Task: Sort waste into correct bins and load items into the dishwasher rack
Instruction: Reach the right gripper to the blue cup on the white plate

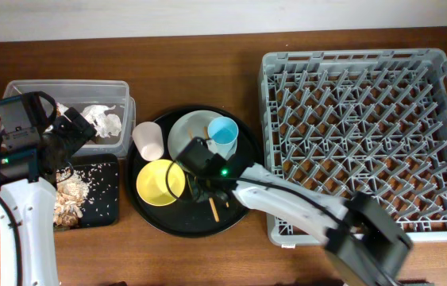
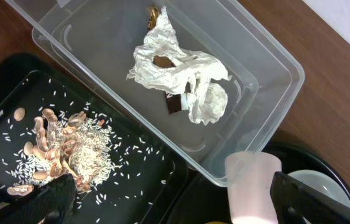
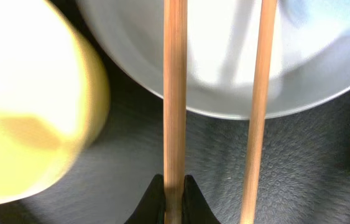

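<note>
The round tray (image 1: 167, 224) sits mid-table, and everything else lies around it. On it are two cups, one plate, one bowl and two chopsticks (image 3: 175, 93). The pink cup (image 1: 148, 141) lies on its side at the tray's left edge. The blue cup (image 1: 224, 133) stands at its upper right, on the rim of the plate (image 1: 187, 131), which fills the tray's upper middle. The yellow bowl (image 1: 158, 182) rests in the lower left part. The chopsticks lie side by side in the lower middle, their far ends over the plate's edge.

The right gripper (image 3: 173, 198) is down over the tray's centre. Its two fingertips are closed tight on one of the two chopsticks, near that stick's middle, and the other stick runs free just beside it.

Two bins lie left of the tray. The tub (image 1: 64, 84) is at the upper left. It holds a clump of white napkins (image 2: 181, 74), too crumpled to count, with a few brown bits (image 2: 175, 104) in the folds. The flat black tray (image 1: 105, 200) is at the lower left, touching the tub. It carries one heap of scraps (image 2: 63, 152) and many scattered pale grains.

The left gripper (image 2: 178, 202) hangs left of the round tray, above the line where the two bins meet. Its fingers are spread wide with nothing between them.

One rack (image 1: 350, 57) stands right of the round tray, just beside it.
</note>
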